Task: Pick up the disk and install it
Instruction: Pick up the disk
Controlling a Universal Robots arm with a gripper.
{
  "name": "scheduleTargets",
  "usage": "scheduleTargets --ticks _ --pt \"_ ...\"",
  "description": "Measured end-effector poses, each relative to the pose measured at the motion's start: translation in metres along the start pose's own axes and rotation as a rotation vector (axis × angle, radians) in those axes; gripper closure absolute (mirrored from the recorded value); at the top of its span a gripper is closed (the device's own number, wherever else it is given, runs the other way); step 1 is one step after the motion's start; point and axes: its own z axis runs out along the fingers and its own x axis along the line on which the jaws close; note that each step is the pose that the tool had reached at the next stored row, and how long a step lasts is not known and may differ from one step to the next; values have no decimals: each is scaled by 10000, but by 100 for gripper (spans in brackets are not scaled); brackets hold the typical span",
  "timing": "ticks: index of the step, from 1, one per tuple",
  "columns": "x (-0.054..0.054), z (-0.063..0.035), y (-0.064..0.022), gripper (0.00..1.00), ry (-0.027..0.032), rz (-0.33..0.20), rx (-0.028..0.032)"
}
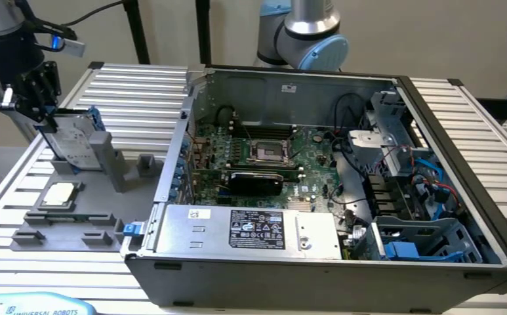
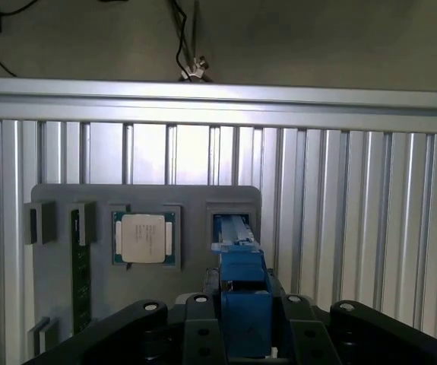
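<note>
We find the gripper (image 1: 43, 118) at the upper left of the exterior view. It pinches the upper edge of the disk (image 1: 71, 146), which stands upright against the grey holder post (image 1: 103, 156) on the fixture plate (image 1: 87, 203). In the wrist view the blue carrier (image 2: 241, 304) sits clamped between the black fingers (image 2: 203, 334), and its far end reaches toward the slot (image 2: 232, 224) in the plate. We cannot tell whether that end has cleared the slot or rests in it.

The hold is on a narrow plastic edge with the heavy metal body hanging below. We judge that the disk could pivot or slip in the grip if it is swung quickly.

If the lower end sits in the slot, any sideways pull could jam it against the slot walls. It could also drag the plate and disturb the CPU chip (image 1: 58, 194) lying just beside it.

The open computer case (image 1: 323, 88) fills the exterior view's right, well apart from the disk. Its blue drive cage (image 1: 420, 239) at the lower right lies close under loose cables (image 1: 428, 180). A tilted disk could catch on the case wall or the cage rim, or snag those cables and go in crooked.
</note>
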Motion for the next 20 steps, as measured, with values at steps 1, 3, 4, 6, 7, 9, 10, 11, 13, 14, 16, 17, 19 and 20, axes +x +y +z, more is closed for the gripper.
scheduleTargets --ticks 1,3,4,6,7,9,10,11,13,14,16,17,19,20 --pt "0 -10 0 67 -6 0 -1" --pt "-1 -39 0 67 -19 0 -1" --pt "-1 -57 0 67 -26 0 1" --pt "-1 -106 1 67 -40 0 0" --pt "-2 -138 1 67 -47 0 -1" --pt "-2 -206 2 67 -58 0 0" --pt "-3 -242 2 67 -62 0 0" --pt "-3 -281 2 67 -65 0 0" --pt "-4 -362 3 67 -70 0 -1" --pt "-4 -406 3 67 -72 -1 1" --pt "-5 -495 2 67 -74 -1 1" --pt "-6 -543 1 67 -74 -1 0" --pt "-7 -632 -1 67 -74 -1 -1" --pt "-7 -680 -2 67 -74 -1 0"
